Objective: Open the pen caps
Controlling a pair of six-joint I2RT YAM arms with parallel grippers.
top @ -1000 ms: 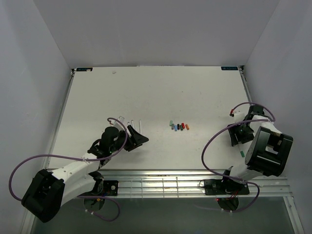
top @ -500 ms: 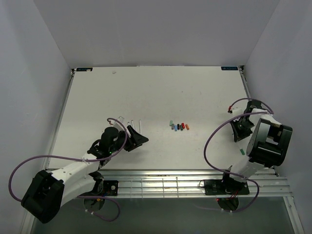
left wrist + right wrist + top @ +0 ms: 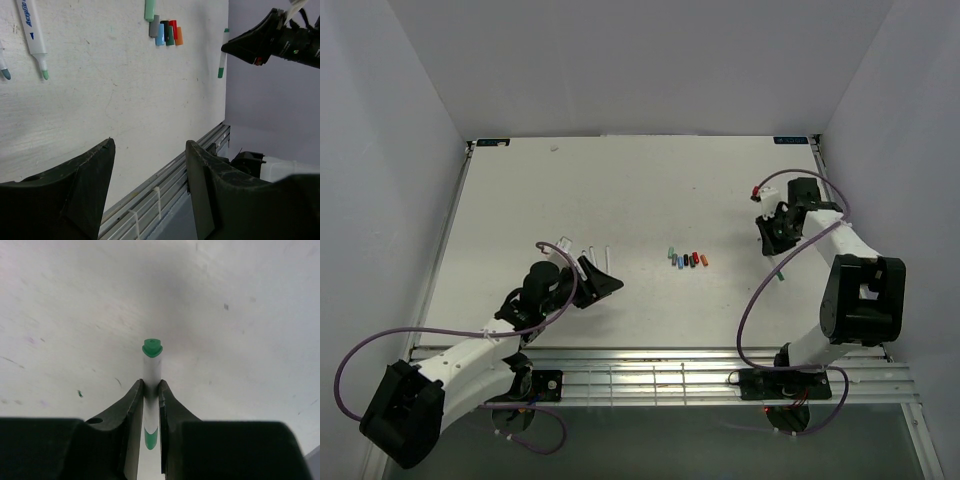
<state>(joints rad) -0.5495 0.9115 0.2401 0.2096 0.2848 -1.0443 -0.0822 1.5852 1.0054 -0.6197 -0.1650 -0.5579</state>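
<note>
The right jaws are clenched on a white pen [image 3: 151, 374], the two dark fingers [image 3: 131, 410] pressing its barrel from either side, so that the barrel lies crosswise between their tips, an end sticking out each way. The green cap [image 3: 152, 347] sits on the far end of that pen, just beyond the fingertips; whether it touches the surface cannot be told. A second green patch shows on the pen's other end, sticking out past the fingers. From above, the same pen [image 3: 782, 268] hangs out from the right jaws toward the near edge of the bench, its green end lowest in that view. The left jaws are released, spread wide with nothing between them, the fingers [image 3: 75, 185] held above the bench. Ahead of them and off to their right lies a tight row of loose caps [image 3: 164, 30], side by side and touching: green, grey, blue, black, dark green, red and orange. Ahead and to the left of the left jaws lie uncapped pens [image 3: 32, 30], white barrels with bare teal tips facing the jaws. The loose caps lie between the two pairs of jaws, well apart from both.
</note>
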